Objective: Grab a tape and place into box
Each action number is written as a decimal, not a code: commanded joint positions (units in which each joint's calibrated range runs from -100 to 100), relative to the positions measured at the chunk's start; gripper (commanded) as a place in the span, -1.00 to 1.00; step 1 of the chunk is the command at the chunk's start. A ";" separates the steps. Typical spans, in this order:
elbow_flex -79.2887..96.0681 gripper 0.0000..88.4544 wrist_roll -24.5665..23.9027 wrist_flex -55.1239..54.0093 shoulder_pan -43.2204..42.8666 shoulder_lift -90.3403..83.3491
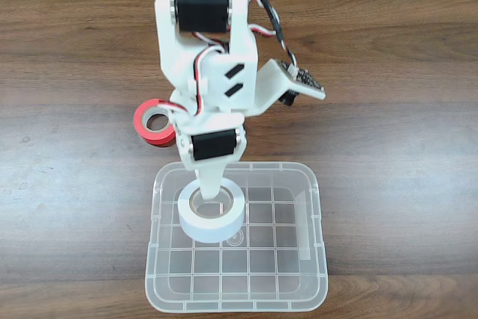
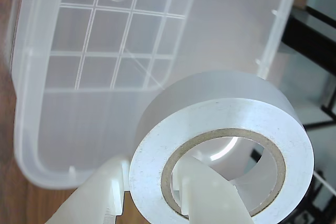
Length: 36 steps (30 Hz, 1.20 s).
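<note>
Pinching the tape (image 2: 220, 145), jaws hang above the box (image 1: 314, 184); fixed view shows red roll (image 1: 153, 122).

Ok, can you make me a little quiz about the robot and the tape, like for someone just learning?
1. True or false: the gripper has one finger through the hole of the white tape.
2. What is right under the held tape: A) bare table, B) the clear box, C) the red tape?
3. Fill in: the red tape lies on the wooden ____, outside the box.

Key: 1 true. One finger is inside the ring and the other outside it, as the wrist view shows. 2 B. 3 table.
</note>
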 commanded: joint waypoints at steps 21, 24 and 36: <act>-29.25 -0.61 -0.20 -0.27 -3.59 26.35; -29.33 -0.60 -0.20 -0.27 -3.37 26.19; -29.33 -0.60 -0.25 3.24 -3.22 22.57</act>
